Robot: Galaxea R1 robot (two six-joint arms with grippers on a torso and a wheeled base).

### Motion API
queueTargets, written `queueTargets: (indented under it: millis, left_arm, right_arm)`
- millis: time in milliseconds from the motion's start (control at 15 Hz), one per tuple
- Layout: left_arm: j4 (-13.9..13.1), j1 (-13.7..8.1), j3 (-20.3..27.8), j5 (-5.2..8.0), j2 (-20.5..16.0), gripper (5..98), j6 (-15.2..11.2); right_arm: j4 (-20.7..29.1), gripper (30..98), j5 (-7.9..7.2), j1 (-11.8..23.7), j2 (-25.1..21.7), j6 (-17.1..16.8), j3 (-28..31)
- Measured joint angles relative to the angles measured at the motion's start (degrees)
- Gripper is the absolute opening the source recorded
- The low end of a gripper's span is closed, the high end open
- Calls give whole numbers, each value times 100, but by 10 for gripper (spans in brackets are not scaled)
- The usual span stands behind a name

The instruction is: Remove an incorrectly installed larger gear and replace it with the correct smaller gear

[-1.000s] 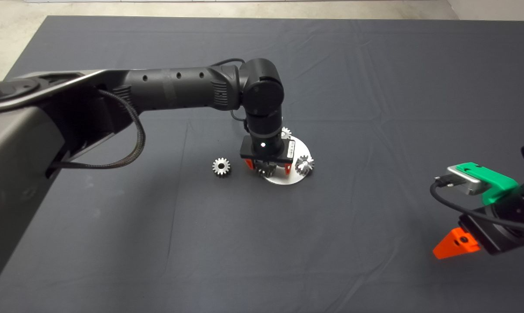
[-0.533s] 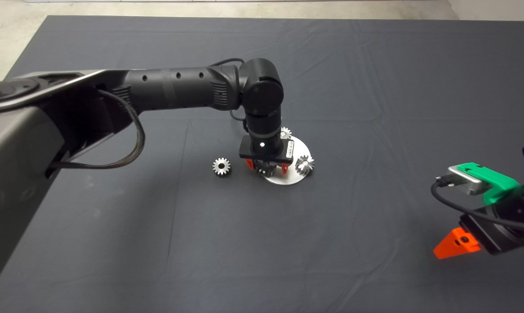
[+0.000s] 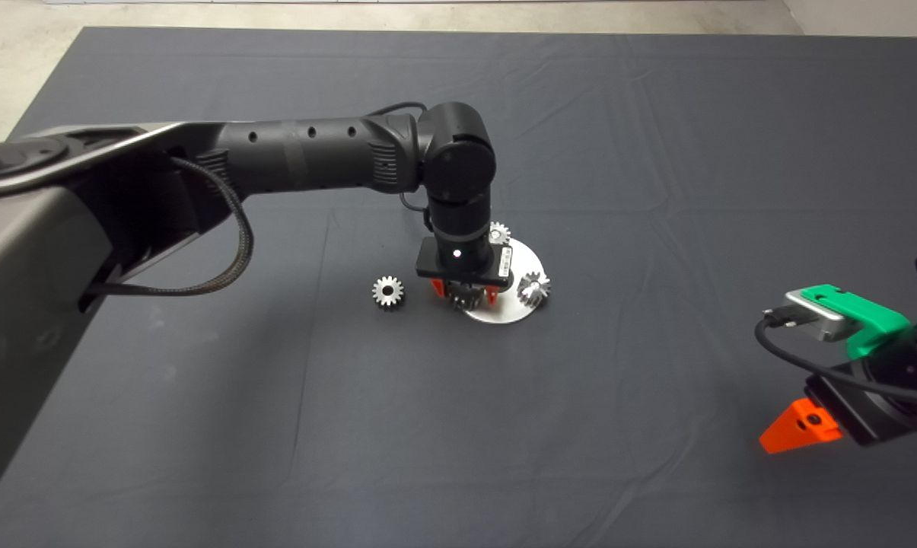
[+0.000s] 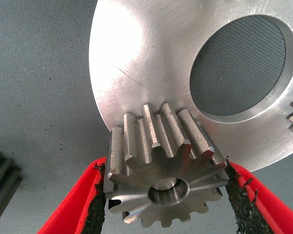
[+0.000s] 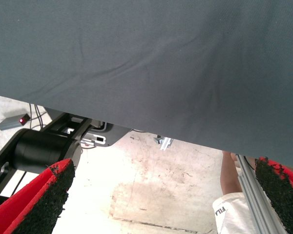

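Since the earlier frame the left gripper point(image 3: 463, 295) has been edging a little toward the near-left rim of the round metal plate point(image 3: 520, 310), and its red fingers point(image 3: 437, 287) are now sitting closer together around the big gear point(image 4: 163, 180). In the left wrist view the jaws are pressing on that gear from both sides, the black pads point(image 4: 94, 214) touching its long teeth, so the jaws are closed on it. The gear is standing at the plate's edge, beside the plate's large round hole point(image 4: 238, 66).

To do this step well, the gripper should probably be lifting straight up, keeping the gear level so its bore is not binding on whatever is seating it. The pads are bearing on tooth tips, so a firm, even squeeze matters; a tilt could let it slip.

The small gear point(image 3: 388, 291) is lying on the desk point(image 3: 656, 152) just left of the plate, apart from it. Two more small gears point(image 3: 533, 288) are sitting on the plate. The right gripper point(image 3: 799, 428) is waiting at the lower right edge, its jaws spread wide and holding nothing.
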Motion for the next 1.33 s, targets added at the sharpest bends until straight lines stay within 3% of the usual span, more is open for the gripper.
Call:
queueTargets:
  millis: [400, 1333]
  left_arm:
    - [0, 2, 0, 24, 0, 492, 0]
    - [55, 2, 13, 57, 0, 455, -2]
  right_arm:
    - [-1, 978, 0, -2, 0, 0, 0]
    - [-1, 978, 0, -2, 0, 0, 0]
